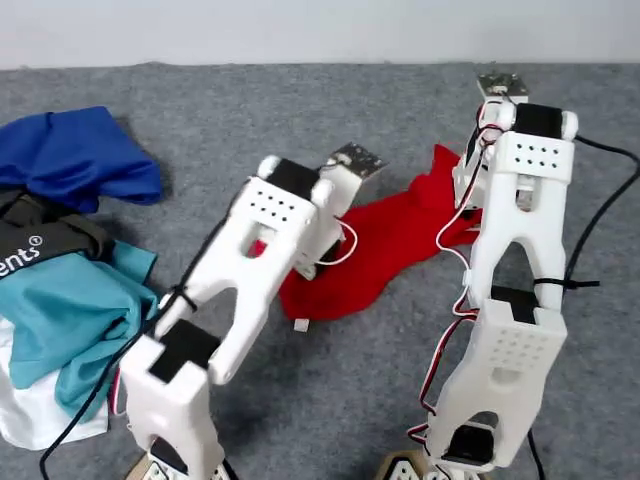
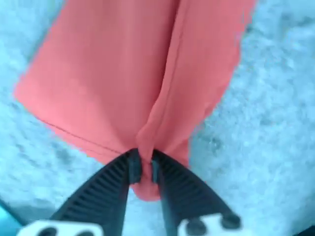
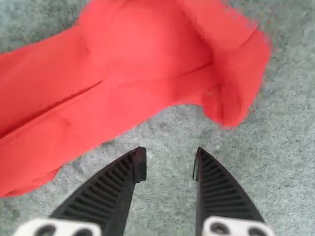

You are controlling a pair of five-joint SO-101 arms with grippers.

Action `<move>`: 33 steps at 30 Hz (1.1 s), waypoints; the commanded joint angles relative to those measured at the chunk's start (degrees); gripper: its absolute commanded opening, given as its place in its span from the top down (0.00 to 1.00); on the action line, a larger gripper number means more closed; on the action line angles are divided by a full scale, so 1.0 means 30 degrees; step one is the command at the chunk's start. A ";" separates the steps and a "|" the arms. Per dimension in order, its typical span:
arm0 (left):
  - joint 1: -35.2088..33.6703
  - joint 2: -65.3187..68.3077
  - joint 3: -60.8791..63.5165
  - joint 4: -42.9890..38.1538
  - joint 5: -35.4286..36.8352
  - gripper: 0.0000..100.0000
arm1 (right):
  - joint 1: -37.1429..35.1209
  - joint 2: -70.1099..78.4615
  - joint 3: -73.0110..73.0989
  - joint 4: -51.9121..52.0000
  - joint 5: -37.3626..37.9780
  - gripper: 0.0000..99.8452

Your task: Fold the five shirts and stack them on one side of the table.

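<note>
A red shirt lies crumpled on the grey carpeted table, between the two white arms. My left gripper is shut on a pinched fold of the red shirt near its edge. My right gripper is open just above the carpet, a short way from the red shirt, with nothing between its fingers. A pile of other shirts sits at the table's left: a blue one, a dark one, a teal one and a white one.
Bare grey carpet lies in front of the red shirt and along the back of the table. The shirt pile takes up the left edge.
</note>
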 commanded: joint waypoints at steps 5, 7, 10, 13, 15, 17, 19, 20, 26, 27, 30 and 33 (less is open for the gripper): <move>-0.0029 -0.3985 -0.0894 0.0938 -0.1729 0.99 | -0.0015 -0.0073 -0.0088 0.0689 0.0147 0.84; -0.0029 -0.4630 -0.0894 0.0938 -0.1729 0.99 | -0.0015 -0.0073 -0.0088 0.0689 0.0147 0.84; -0.0029 -0.5451 -0.0747 0.0938 -0.1729 0.98 | -0.0015 -0.0073 -0.0088 0.0689 0.0147 0.84; -0.0029 -0.6564 -0.0601 0.0938 -0.1729 0.98 | -0.0015 -0.0044 -0.0088 0.0689 0.0147 0.84; -0.0029 -0.7414 -0.0601 0.0938 -0.1729 0.98 | -0.0015 -0.0044 -0.0088 0.0689 0.0147 0.84; -0.0029 -0.8264 -0.0601 0.0938 -0.1729 0.98 | -0.0015 0.0073 -0.0088 0.0689 0.0147 0.84; -0.0029 -0.8967 -0.0601 0.0938 -0.1729 0.98 | -0.0073 0.0542 -0.0088 0.0689 0.0147 0.84; -0.0029 -0.9260 -0.0601 0.0938 -0.1729 0.98 | -0.0103 0.0894 -0.0088 0.0689 0.0147 0.84; -0.0029 -1.0081 -0.0601 0.0938 -0.1729 0.98 | -0.0161 0.3267 -0.0117 -0.1363 0.0088 0.84; -0.0029 -1.0081 -0.0601 0.0938 -0.1729 0.98 | -0.0161 0.3648 -0.0117 -0.1861 0.0029 0.84; -0.0029 -1.0110 -0.0601 0.0938 -0.1729 0.98 | -0.0161 0.4733 -0.0117 -0.2681 0.0088 0.84; -0.0029 -1.0198 -0.0601 0.0938 -0.1729 0.98 | -0.0132 0.5495 -0.0176 -0.2945 0.0147 0.89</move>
